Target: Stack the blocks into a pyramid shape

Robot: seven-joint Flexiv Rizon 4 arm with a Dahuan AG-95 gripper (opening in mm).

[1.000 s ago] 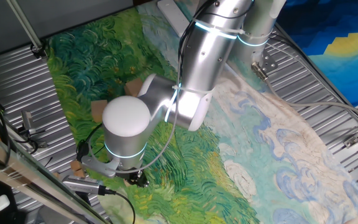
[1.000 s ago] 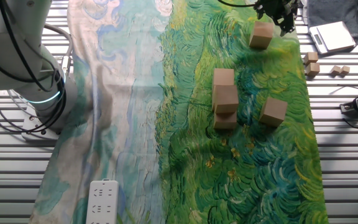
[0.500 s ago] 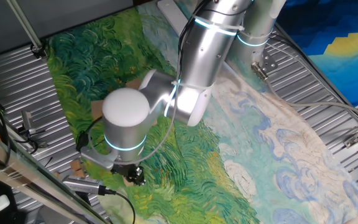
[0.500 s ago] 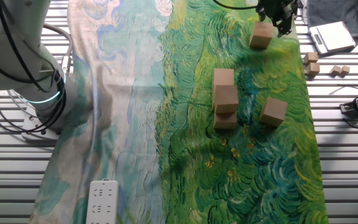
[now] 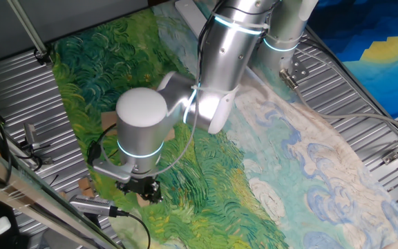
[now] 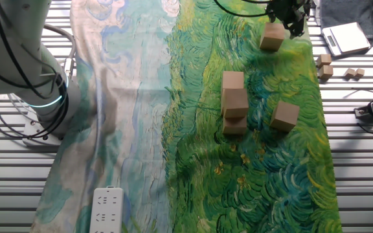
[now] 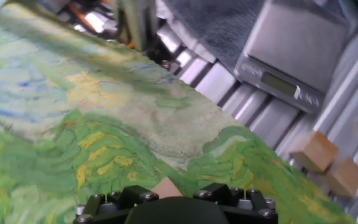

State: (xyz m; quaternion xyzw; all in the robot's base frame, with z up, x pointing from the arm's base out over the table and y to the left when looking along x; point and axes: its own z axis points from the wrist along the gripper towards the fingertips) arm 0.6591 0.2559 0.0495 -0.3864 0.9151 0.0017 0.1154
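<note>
Claw (image 6: 289, 14): hovering over the far block (image 6: 272, 36); its fingers are spread.
Blocks: cluster (image 6: 234, 102) mid-cloth, a single (image 6: 284, 116) to its right.
Risk: an off-centre descent could nudge the block off the cloth (image 6: 251, 168).
Room: cloth edge and scale (image 6: 346, 37) close; open cloth leftward.

Painted cloth (image 6: 173, 129), power strip (image 6: 107, 208), scale (image 6: 346, 37)
</note>
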